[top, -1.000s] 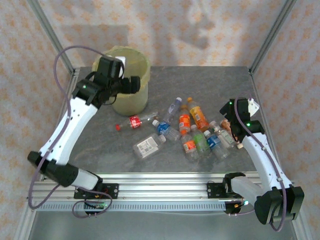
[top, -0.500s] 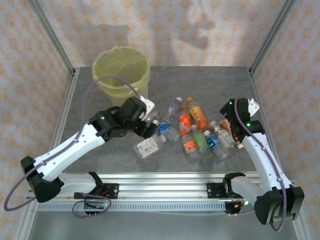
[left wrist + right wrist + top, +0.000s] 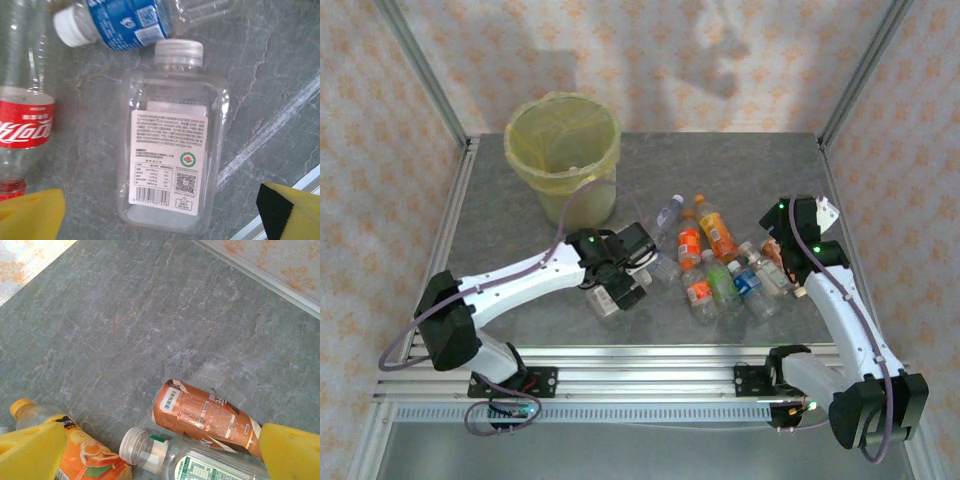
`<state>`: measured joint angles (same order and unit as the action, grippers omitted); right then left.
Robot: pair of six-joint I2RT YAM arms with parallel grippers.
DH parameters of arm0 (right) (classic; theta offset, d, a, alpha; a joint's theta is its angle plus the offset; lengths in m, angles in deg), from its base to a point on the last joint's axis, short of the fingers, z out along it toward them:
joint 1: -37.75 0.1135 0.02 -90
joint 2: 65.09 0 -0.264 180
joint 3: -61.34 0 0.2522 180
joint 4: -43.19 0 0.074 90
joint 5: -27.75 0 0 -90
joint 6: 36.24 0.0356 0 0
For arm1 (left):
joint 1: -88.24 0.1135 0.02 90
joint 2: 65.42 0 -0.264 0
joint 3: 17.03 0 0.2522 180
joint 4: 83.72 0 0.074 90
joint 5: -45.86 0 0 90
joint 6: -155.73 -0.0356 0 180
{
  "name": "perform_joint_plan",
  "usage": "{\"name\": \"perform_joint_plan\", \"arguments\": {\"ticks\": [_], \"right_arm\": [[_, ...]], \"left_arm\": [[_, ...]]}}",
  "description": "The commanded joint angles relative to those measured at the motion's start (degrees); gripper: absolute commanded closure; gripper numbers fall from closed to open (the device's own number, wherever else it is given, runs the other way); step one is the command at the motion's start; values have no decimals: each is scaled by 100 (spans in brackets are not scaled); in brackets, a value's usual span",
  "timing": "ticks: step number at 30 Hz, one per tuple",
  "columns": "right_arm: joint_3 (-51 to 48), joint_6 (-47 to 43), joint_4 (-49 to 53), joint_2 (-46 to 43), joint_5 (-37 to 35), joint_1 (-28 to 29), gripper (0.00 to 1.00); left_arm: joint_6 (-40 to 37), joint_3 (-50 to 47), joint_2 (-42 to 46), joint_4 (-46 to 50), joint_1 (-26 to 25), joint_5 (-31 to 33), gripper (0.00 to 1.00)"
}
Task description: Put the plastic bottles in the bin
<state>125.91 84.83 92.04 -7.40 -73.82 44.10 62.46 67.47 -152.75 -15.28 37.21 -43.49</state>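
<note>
The left pincer (image 3: 160,220), spread wide, straddles a flat clear bottle (image 3: 172,145) near the counter's (image 3: 750,170) front edge; the right pincer (image 3: 160,450) gapes wide above a copper-labelled bottle (image 3: 205,422).

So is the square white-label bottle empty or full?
Looks empty: the square bottle, lying flat, is clear throughout, with the grey table showing through and no liquid line.

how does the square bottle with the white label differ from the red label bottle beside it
The square bottle is boxy and flat-sided; the red label bottle is round. The square bottle has a white printed label and pale cap; the red label bottle has a red cap. Their caps point opposite ways. Both are clear, look empty and lie on the grey table.
</note>
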Motion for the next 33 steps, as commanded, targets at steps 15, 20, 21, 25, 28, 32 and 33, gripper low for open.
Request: {"name": "perform_joint_plan", "arguments": {"ticks": [15,20,21,25,28,32,33], "right_arm": [[65,-1,16,-7,-159,42,1],[48,-11,11,-4,-165,40,1],[44,-11,7,-5,-169,42,1],[26,-19,7,-4,-192,42,1],[18,-20,11,-4,-199,42,1],[0,-21,-4,-4,-213,42,1],[-1,-17,-11,-4,-214,42,1]], "left_arm": [[-104,-150,-787,123,9,160,0],[-29,-148,-879,-2,122,260,0],[-10,-131,-904,-9,139,268,0],[10,-93,-1039,-43,180,276,0],[23,-94,-1127,-93,200,268,0],[50,-89,-1245,-139,234,243,0],[54,-87,-1281,-150,245,243,0]]}}
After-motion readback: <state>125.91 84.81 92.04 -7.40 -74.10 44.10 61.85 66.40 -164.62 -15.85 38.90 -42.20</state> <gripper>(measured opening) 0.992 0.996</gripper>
